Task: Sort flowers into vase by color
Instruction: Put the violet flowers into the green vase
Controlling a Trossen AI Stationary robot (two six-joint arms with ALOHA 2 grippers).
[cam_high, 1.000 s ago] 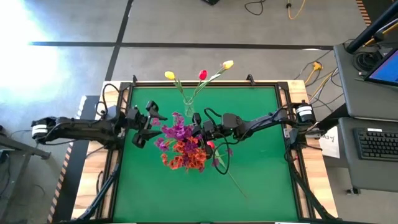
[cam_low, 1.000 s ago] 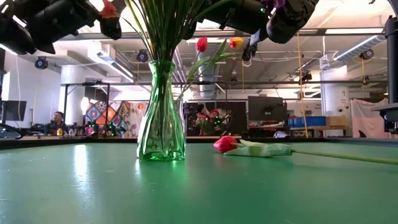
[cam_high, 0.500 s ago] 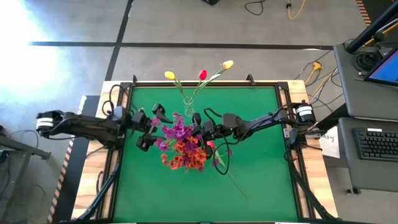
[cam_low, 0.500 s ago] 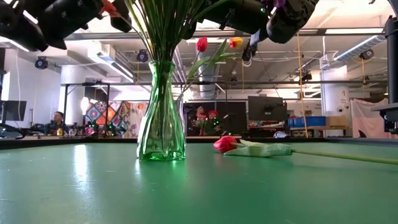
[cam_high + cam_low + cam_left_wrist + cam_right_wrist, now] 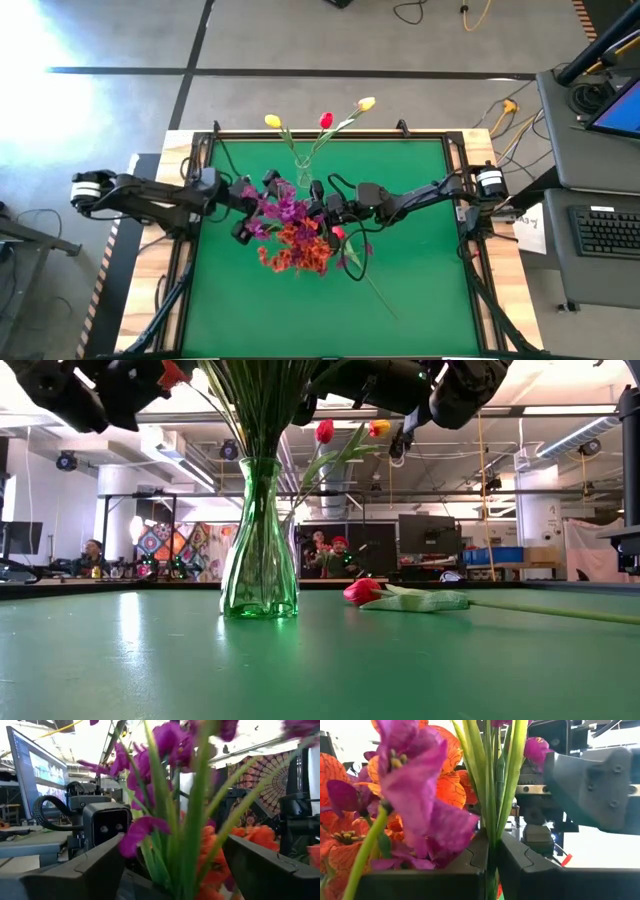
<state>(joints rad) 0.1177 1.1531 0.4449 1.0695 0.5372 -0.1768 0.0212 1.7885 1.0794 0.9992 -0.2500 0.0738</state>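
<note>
We see the right gripper pinching the green stems above the vase, while the left gripper stands spread around the purple flowers.

your left gripper has moved in, fingers spread wider, to the purple sprays.

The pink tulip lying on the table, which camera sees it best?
The low view: the pink tulip lies in plain sight beside the vase. From the high view the small pink head shows by the right gripper, with its leaves and long stem. Neither wrist view shows it.
</note>
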